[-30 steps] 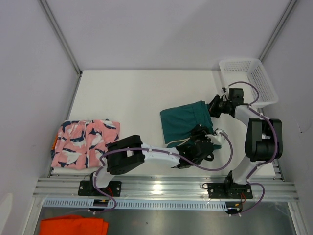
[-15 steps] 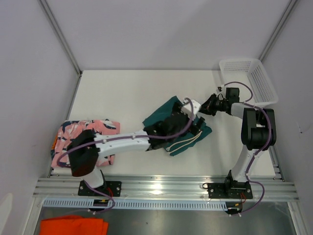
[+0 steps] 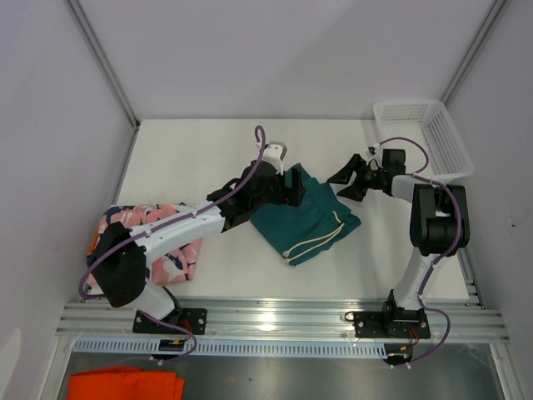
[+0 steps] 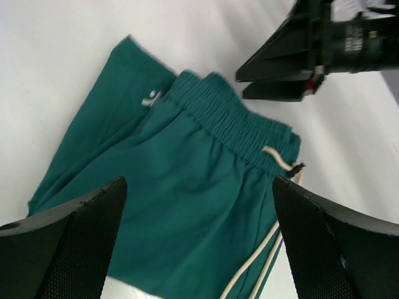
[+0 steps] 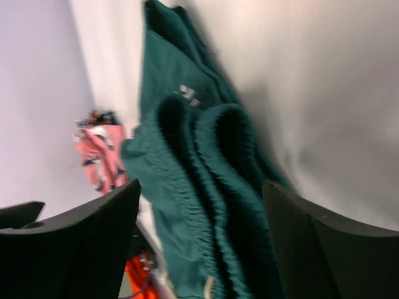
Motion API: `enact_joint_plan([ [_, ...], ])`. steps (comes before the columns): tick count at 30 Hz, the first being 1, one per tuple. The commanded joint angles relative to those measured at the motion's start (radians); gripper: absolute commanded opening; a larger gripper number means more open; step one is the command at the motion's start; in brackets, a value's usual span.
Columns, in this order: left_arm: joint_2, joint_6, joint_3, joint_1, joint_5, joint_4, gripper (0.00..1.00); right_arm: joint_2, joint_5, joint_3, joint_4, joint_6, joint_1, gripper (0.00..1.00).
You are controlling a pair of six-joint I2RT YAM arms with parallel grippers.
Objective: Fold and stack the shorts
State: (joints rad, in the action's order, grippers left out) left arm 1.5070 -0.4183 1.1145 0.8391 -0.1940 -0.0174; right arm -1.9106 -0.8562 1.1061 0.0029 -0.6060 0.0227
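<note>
White basket (image 3: 450, 138) far right; orange cloth (image 3: 125, 385) near-left.

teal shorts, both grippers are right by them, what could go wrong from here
The teal shorts lie skewed with the waistband bunched, so a fold now may set crooked. Their loose drawstring could snag a finger or trail out. The open left gripper and right gripper sit close at the waistband and might collide.

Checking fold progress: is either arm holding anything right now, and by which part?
Nothing is held: the left gripper is open over the teal shorts, the right gripper open beside their waistband.
</note>
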Motion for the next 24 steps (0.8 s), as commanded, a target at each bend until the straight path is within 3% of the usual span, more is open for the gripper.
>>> enact_joint_plan([
  [1, 0.002, -0.134, -0.001, -0.034, 0.044, -0.145, 0.99, 0.054, 0.145, 0.04, -0.145, 0.139, -0.02, 0.83],
  [4, -0.014, -0.204, -0.051, -0.051, 0.025, -0.202, 0.99, 0.084, 0.228, 0.026, -0.193, 0.21, -0.055, 0.94],
  [11, -0.053, -0.188, -0.137, -0.15, 0.129, -0.173, 0.99, 0.315, 0.451, -0.146, -0.191, 0.183, -0.092, 0.94],
  [15, -0.01, -0.094, -0.098, -0.271, 0.274, -0.145, 0.99, 0.511, 0.623, -0.233, -0.274, 0.079, -0.122, 0.96],
  [19, 0.06, 0.062, -0.029, -0.311, 0.359, -0.153, 0.99, 0.781, 0.776, -0.337, -0.355, -0.045, -0.22, 1.0],
  [24, 0.22, 0.105, 0.073, -0.405, 0.623, -0.144, 0.99, 0.892, 0.871, -0.454, -0.432, -0.311, -0.348, 1.0],
])
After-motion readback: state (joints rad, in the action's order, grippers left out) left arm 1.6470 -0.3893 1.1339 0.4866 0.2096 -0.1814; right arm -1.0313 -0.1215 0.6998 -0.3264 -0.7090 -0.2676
